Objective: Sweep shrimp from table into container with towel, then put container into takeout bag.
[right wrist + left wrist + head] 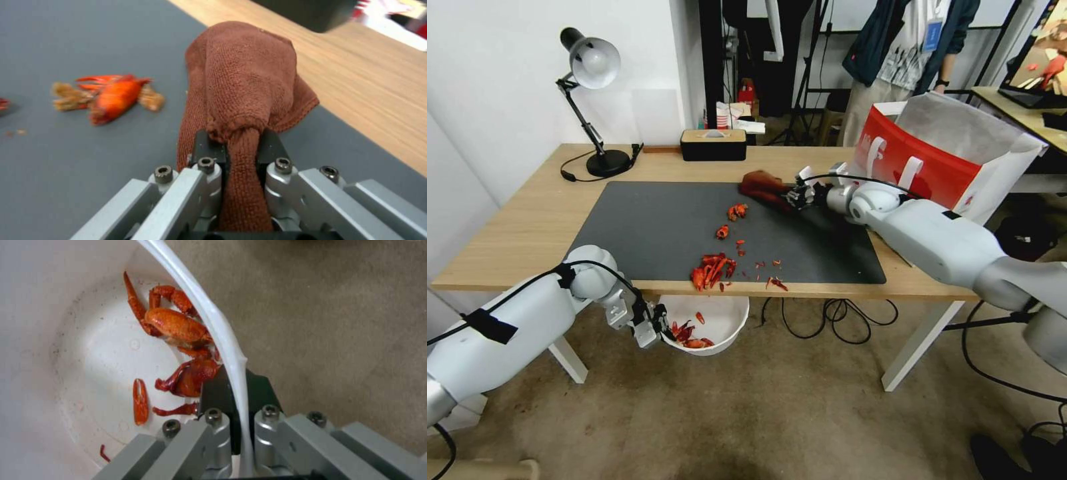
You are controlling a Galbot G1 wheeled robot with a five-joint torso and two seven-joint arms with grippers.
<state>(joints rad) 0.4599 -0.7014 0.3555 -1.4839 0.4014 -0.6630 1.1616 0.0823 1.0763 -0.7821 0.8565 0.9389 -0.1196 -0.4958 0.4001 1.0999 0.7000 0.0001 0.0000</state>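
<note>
Red shrimp (714, 270) lie heaped at the front edge of the dark mat on the table (514, 233), with a few more pieces (736, 211) farther back. The white container (720, 320) hangs below the table's front edge, my left gripper (657, 327) shut on its rim (222, 336); shrimp pieces (178, 326) lie inside. My right gripper (797, 195) is shut on the rust-brown towel (764, 187) at the mat's far side; the towel (245, 80) drapes down onto the mat beside one shrimp (111, 98). The takeout bag (940, 157) stands open at the right end of the table.
A black desk lamp (590, 100) stands at the table's back left and a dark box (714, 144) at the back middle. Cables (827, 320) trail on the floor under the table. A person stands behind the bag.
</note>
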